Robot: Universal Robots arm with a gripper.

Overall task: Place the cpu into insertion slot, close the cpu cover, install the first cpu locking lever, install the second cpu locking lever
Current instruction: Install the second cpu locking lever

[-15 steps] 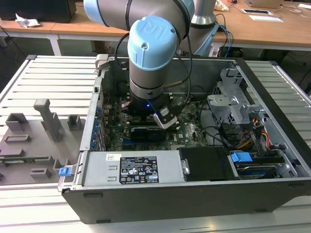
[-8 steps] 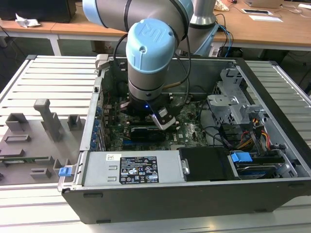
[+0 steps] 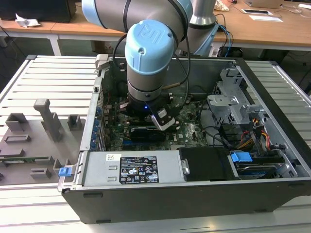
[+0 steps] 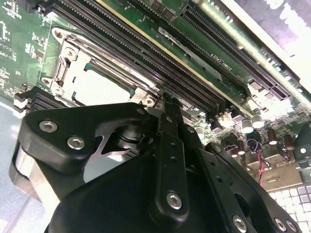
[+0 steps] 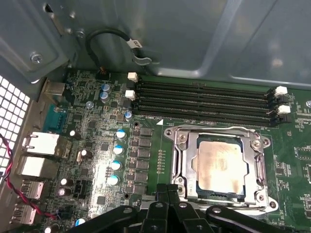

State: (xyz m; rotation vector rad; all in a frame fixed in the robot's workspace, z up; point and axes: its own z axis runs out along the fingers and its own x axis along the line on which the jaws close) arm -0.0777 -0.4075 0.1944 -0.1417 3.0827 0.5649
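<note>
One arm (image 3: 148,53), plunged from above into the open computer case (image 3: 194,194), with the last joint held close to upright over the insertion slot (image 5: 217,193). Hung the gripper (image 3: 146,114) low above the green motherboard (image 5: 97,145), just beside the insertion slot's near edge and not over its middle. Kept the fingers (image 5: 163,196) pressed together in the first wrist view, with nothing visible between them; looked equally clenched in the second wrist view, gripper (image 4: 164,104) tip standing just off a corner of the insertion slot. Could not tell whether the tip touched the board or the metal there. Found the cpu (image 5: 218,165) already seated in the insertion slot, silvery top facing up and lying flat, also visible in the second wrist view (image 4: 99,86). Found the cpu cover (image 5: 256,165) folded down over the insertion slot, framing the chip through its square window; same frame seen in the second wrist view (image 4: 65,68). Noted a thin wire lever (image 5: 214,127) lying along the far edge of the insertion slot, between it and the row of long black memory slots (image 5: 204,102). Could not tell whether hooked down.
</note>
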